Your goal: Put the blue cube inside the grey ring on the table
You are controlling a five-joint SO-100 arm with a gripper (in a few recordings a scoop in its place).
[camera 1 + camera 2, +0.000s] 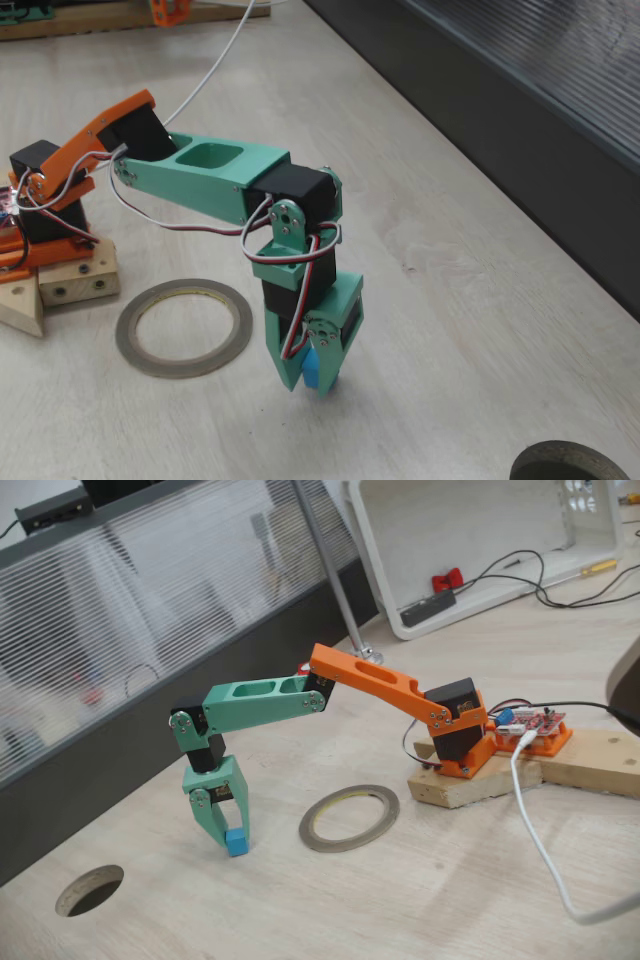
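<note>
The blue cube (314, 371) (236, 841) sits between the green fingers of my gripper (306, 378) (230, 842), at or just above the pale table (450, 300) (400, 900). The gripper points straight down and is shut on the cube. The grey ring (184, 327) (349, 818) lies flat on the table with nothing inside its opening. In a fixed view the ring is left of the gripper; in the other it is to the right, about a ring's width away.
A dark round hole (90, 890) (572, 465) opens in the table near the gripper. The arm's orange base on wooden blocks (470, 775) (60, 285) stands beyond the ring. A white cable (545, 860) trails across the table. A dark ribbed panel (520, 110) borders the table.
</note>
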